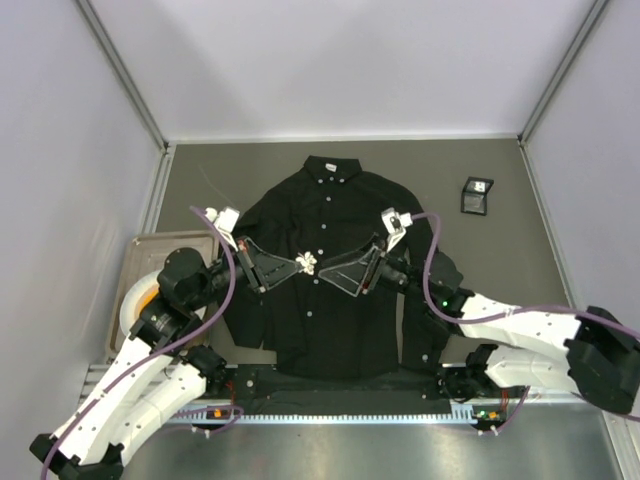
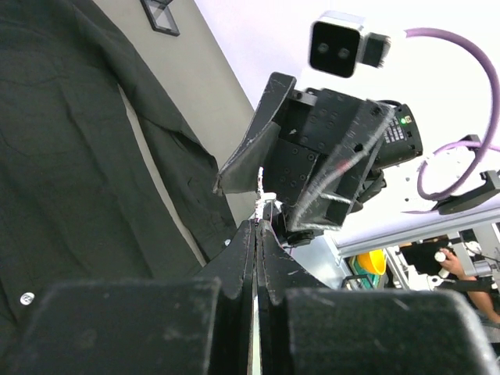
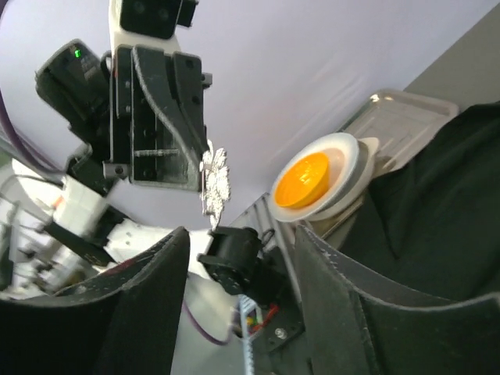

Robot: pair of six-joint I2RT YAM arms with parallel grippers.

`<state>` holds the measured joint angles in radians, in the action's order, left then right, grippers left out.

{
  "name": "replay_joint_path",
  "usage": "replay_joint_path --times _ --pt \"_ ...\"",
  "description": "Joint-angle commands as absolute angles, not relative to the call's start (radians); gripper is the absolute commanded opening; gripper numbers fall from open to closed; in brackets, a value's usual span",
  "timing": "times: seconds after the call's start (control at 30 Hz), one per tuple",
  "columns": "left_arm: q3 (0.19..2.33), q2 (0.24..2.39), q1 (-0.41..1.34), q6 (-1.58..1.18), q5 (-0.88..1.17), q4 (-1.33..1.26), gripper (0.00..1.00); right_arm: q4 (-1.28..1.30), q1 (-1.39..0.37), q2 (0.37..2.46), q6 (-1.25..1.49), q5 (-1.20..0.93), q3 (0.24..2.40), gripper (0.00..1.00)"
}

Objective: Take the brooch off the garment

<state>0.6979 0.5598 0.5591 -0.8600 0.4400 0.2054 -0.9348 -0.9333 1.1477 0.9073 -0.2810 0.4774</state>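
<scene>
The garment [image 1: 335, 250], a black button-up shirt, lies flat in the middle of the table. My left gripper [image 1: 299, 262] is shut on the brooch [image 1: 309, 263], a small white jagged ornament held high above the shirt's chest. In the right wrist view the brooch [image 3: 215, 181] hangs from the left gripper's tips [image 3: 201, 160] against the wall, with no cloth on it. In the left wrist view a white bit of the brooch [image 2: 264, 199] pokes out past the shut jaws. My right gripper [image 1: 323, 272] faces it from the right, open, its fingers [image 3: 148, 305] wide apart and holding nothing.
A small black box [image 1: 477, 195] lies at the back right of the table. A metal tray [image 1: 150, 250] at the left holds a white dish [image 3: 355, 168] with an orange bowl [image 3: 306, 178]. The shirt's left sleeve [image 1: 425, 320] lies under my right arm.
</scene>
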Motion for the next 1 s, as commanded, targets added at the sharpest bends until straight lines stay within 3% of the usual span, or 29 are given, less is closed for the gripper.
replay_joint_path --times 0.0,0.03,0.13,0.17,0.3,0.47,0.57,0.73,0.97 --pt "0.756 0.594 0.56 -0.9 0.463 0.205 0.0 -0.673 -0.934 1.01 0.549 -0.322 0.529 0.59" --pt "0.77 0.601 0.56 -0.907 0.475 0.222 0.0 -0.508 -0.934 0.993 0.446 -0.336 0.549 0.6" --pt "0.791 0.635 0.56 -0.933 0.517 0.265 0.0 -0.349 -0.943 0.94 0.045 -0.338 0.562 0.6" --pt "0.795 0.638 0.561 -0.942 0.523 0.271 0.0 -0.354 -0.965 0.924 -0.124 -0.249 0.548 0.6" --pt "0.792 0.643 0.56 -1.029 0.549 0.293 0.0 -0.451 -0.971 0.881 -0.377 -0.155 0.512 0.58" --pt "0.776 0.646 0.56 -1.172 0.546 0.305 0.0 -0.565 -1.092 0.893 -0.696 -0.062 0.512 0.4" --pt "0.772 0.65 0.56 -1.25 0.548 0.276 0.0 -0.473 -1.176 0.948 -0.804 -0.017 0.583 0.36" --pt "0.764 0.66 0.56 -1.313 0.511 0.279 0.0 -0.58 -1.324 1.002 -0.937 0.169 0.571 0.35" --pt "0.758 0.652 0.558 -1.345 0.476 0.328 0.0 -0.6 -1.336 1.028 -0.928 0.259 0.558 0.35"
